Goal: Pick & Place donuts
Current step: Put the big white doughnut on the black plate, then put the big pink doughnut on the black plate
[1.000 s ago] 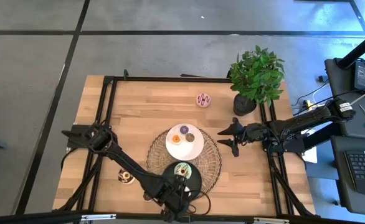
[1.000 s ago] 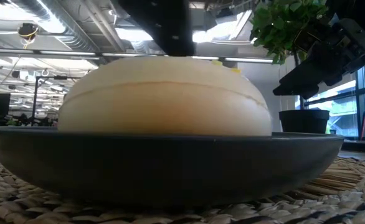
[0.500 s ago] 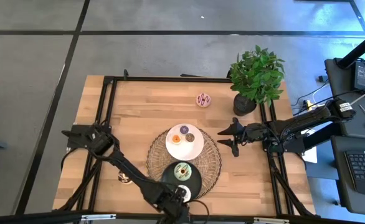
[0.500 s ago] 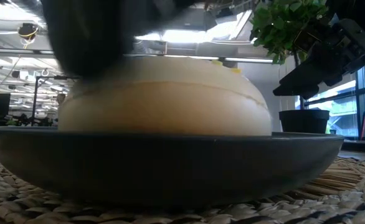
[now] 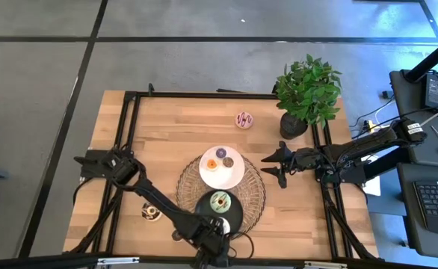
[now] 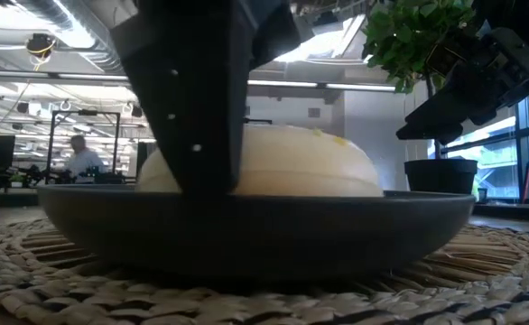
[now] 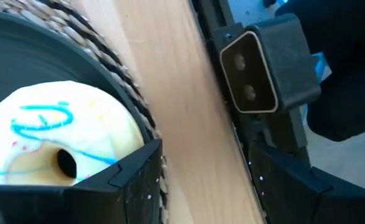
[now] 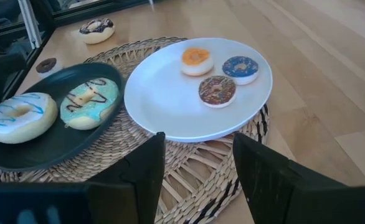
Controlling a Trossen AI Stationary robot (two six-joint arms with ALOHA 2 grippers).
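Since 1 second ago my left hand [image 5: 217, 240] sank a little by the black plate [image 5: 232, 215], fingers spread and empty; 2 donuts [image 8: 52, 111] lie there, 1 apparently cream, blocking my low view.

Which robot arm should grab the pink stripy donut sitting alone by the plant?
Probably the right arm. Its claw is open and hovers close to the pink-striped donut, with only bare table between them. The left claw is over by the black plate, much farther away.
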